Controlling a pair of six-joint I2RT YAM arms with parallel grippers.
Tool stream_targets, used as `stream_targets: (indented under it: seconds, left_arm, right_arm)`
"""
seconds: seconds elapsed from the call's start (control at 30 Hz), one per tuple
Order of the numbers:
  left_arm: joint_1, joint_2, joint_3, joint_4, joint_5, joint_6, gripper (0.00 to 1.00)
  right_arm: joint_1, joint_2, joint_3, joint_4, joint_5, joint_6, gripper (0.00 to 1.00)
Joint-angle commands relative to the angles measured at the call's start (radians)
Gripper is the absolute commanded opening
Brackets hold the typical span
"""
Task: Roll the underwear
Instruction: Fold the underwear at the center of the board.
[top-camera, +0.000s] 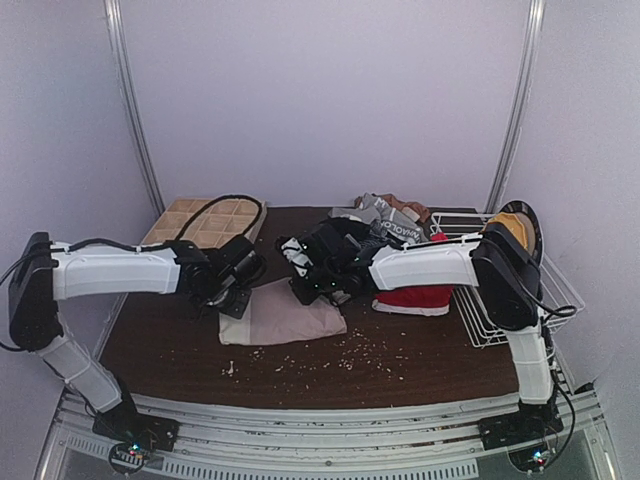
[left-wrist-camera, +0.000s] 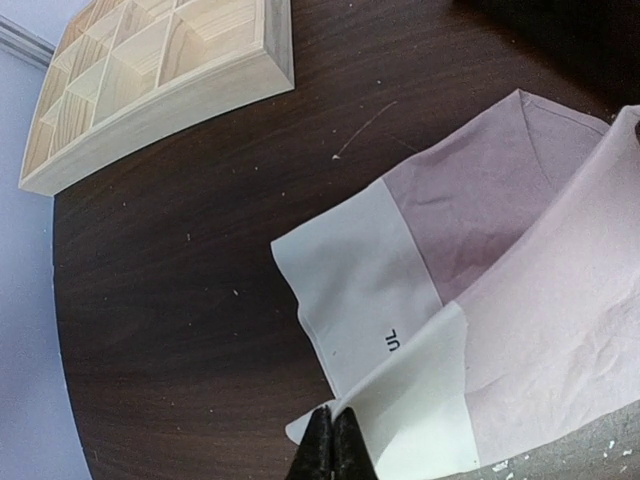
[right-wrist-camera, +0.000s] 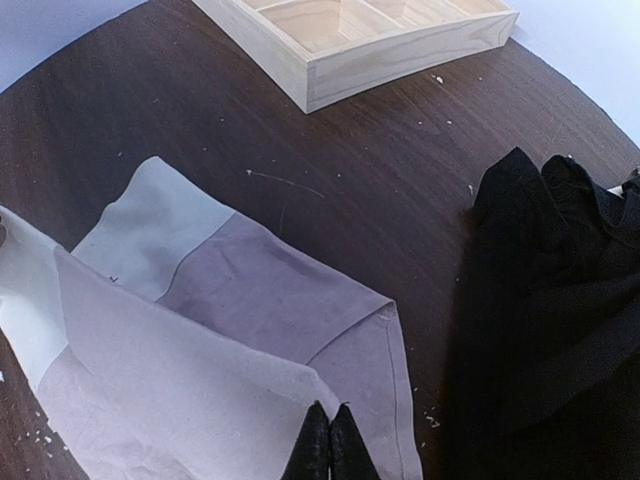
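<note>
Dark table (top-camera: 400, 372) dusted with pale crumbs (top-camera: 350, 352), lilac walls (top-camera: 320, 100) all round. Wooden tray (top-camera: 190, 225) lies beyond the left claw (left-wrist-camera: 333, 440). Wire basket (top-camera: 487, 340) sits at the far right, by the right arm's elbow, holding a yellow-black thing (top-camera: 515, 225). Both claws are pinched tight on the pink briefs (top-camera: 285, 322) – one flap raised between them. Black briefs (right-wrist-camera: 550, 290) lie just right of the right claw, red briefs (top-camera: 415, 297) near.

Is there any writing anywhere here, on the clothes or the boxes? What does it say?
"UL": dark letters on the pale waistband of the pink-beige underwear, next to the folded-over layer.
White lettering on the grey cloth in the pile at the back: too blurred to read.
Nothing else is legible.
</note>
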Motion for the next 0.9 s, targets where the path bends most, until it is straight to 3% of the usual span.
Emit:
stream_targets:
  seconds: [0.0,0.87]
  left_arm:
    - [0.033,0.037,0.047,0.058,0.025,0.024,0.0]
    - [0.151,0.211,0.154,0.099,0.077,0.025,0.0]
  right_arm:
    - [-0.03,0.056,0.077,-0.047,0.004,0.034,0.0]
    - [-0.077,0.231,0.286,-0.112,-0.069,0.113,0.0]
